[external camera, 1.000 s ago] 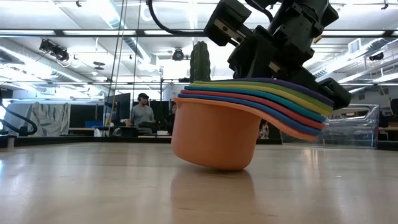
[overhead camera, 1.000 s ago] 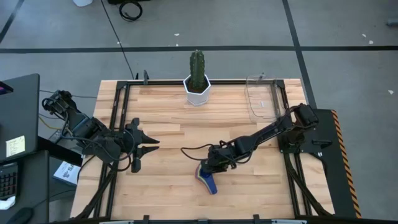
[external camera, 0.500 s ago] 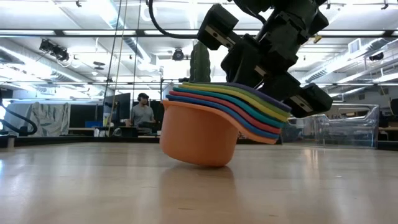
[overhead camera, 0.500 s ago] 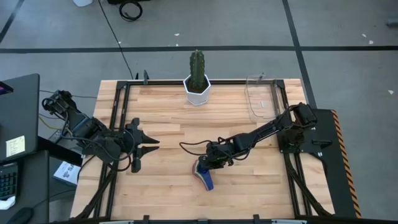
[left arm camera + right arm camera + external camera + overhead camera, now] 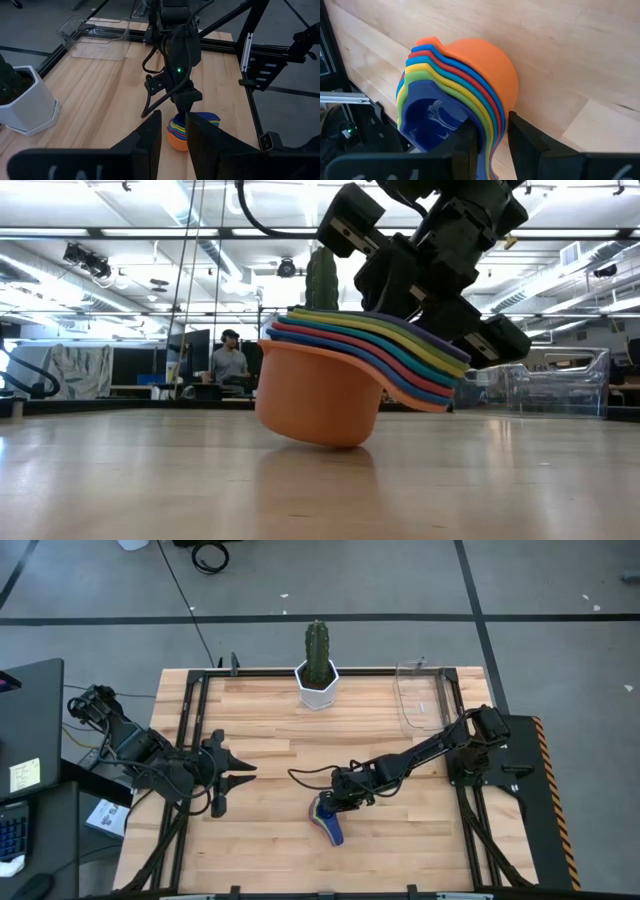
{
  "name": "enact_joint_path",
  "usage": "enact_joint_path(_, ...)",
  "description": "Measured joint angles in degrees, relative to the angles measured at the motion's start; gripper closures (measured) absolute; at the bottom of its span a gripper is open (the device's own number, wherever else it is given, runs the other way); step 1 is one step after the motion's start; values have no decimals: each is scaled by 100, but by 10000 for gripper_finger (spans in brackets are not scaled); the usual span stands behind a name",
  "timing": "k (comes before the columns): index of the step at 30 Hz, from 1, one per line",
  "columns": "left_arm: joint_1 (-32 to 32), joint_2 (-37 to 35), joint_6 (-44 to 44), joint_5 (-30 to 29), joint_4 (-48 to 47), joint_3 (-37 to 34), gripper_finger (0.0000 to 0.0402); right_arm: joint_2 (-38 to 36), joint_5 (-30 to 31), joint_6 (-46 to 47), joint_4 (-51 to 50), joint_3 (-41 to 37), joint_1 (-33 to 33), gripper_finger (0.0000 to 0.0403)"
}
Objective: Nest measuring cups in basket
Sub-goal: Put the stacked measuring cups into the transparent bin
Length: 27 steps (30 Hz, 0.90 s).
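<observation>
Right tool [image 5: 425, 330] clamped on rims of nested rainbow plastic measuring cups [image 5: 340, 385], tilting them on wooden counter [image 5: 270, 770] for lifting | clear plastic basket [image 5: 420, 695] far corner | left tool [image 5: 240, 775] apart, waiting.

floor [image 5: 560, 585]: grey, dark tape lines | ceiling [image 5: 120, 220]: strip lights

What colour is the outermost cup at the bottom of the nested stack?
Orange; the outermost cup shows best in the low view, tilted on the table.
</observation>
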Motion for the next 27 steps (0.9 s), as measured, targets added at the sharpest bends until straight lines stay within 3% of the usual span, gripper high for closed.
enact_joint_path(20, 0, 0, -1, 1, 0, 0, 310, -11, -18, -406, -15, 11, -145, 311)
enact_joint_path(27, 0, 0, -1, 1, -1, 0, 310, -11, -346, -678, 20, 11, -300, 311)
